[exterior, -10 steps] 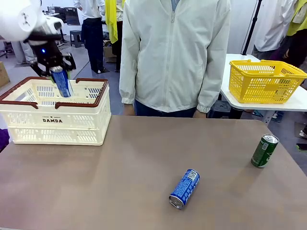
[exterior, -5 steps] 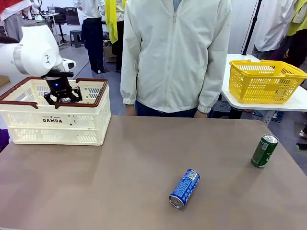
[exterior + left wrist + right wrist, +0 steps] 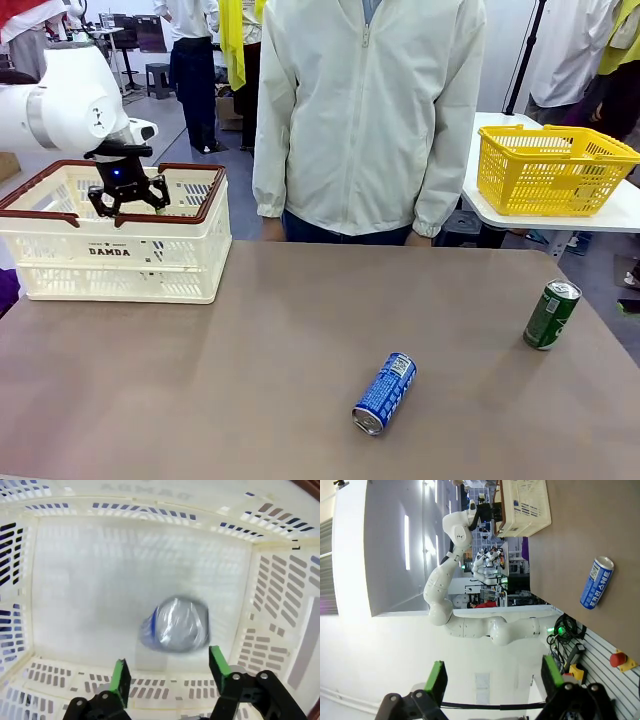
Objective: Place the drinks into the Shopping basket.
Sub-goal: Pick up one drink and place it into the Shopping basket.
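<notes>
We see the basket (image 3: 110, 250), cream, perforated, with a dark red rim and "DAMDA" on its side, standing at the table's far left. A blue can (image 3: 384, 393) lies on its side mid-table, silver end toward us. A green can (image 3: 551, 314) stands upright at the right, well apart. Inside the basket a third can (image 3: 175, 625), blue, shows end-on and blurred, perhaps not yet at rest.

The brown-grey table (image 3: 250, 340) carries three things. The cream Shopping basket (image 3: 120, 262), with a dark red rim and "DAMDA" on its side, stands at the table's far left corner. Well to the right of the basket and nearer the robot, a blue can (image 3: 384, 393) lies on its side. Farther right of the basket still, by the table's right edge, a green can (image 3: 551, 314) stands upright
</notes>
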`<state>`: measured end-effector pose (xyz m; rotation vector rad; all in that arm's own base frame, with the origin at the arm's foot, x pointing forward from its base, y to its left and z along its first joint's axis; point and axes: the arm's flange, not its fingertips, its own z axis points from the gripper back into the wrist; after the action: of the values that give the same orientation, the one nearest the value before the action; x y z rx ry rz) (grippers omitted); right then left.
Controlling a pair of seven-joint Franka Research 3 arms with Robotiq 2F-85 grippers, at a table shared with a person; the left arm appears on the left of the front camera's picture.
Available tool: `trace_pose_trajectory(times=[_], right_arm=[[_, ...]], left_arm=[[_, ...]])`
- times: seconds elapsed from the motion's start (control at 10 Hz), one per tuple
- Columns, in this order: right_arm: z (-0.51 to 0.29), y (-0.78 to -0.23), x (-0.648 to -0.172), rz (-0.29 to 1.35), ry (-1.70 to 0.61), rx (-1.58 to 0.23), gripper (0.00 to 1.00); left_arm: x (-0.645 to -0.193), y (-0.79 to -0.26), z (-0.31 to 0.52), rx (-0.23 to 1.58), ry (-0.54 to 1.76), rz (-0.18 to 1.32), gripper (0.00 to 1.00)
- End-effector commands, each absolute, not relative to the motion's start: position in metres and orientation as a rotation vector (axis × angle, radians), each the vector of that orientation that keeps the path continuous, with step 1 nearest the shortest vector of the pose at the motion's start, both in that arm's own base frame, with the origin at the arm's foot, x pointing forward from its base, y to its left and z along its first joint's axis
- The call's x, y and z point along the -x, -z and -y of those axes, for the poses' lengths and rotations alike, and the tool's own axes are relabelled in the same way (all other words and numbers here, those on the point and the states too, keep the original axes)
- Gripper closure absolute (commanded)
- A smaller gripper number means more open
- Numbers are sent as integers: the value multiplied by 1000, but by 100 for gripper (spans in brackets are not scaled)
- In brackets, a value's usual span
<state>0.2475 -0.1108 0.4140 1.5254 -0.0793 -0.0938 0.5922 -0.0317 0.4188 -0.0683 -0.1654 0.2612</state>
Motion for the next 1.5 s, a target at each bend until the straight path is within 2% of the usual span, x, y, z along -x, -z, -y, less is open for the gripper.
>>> trace_pose_trajectory(times=[0.0, 0.2, 0.5, 0.8, 0.9, 1.0, 1.2, 1.4], right_arm=[[114, -414, -245, 82, 60, -1512, 0], [114, -414, -245, 82, 60, -1512, 0], [114, -414, -245, 82, 60, -1512, 0], [114, -414, -245, 82, 60, -1512, 0], [114, -414, -245, 82, 60, -1512, 0], [114, -414, -245, 82, 60, -1512, 0], [114, -414, -245, 82, 60, -1512, 0], [114, -414, -245, 82, 60, -1512, 0]], left_arm=[[-587, -437, 26, 63, -278, 193, 0], [-556, -465, 21, 135, -282, 261, 0], [-469, -527, 1, 338, -268, 304, 0], [-391, -563, -62, 783, -157, 212, 0], [-367, -555, -90, 997, -37, 181, 0], [-345, -532, -109, 1084, 9, 183, 0], [-323, -474, -132, 1172, 101, 183, 0], [-333, -435, -133, 1214, 57, 168, 0]])
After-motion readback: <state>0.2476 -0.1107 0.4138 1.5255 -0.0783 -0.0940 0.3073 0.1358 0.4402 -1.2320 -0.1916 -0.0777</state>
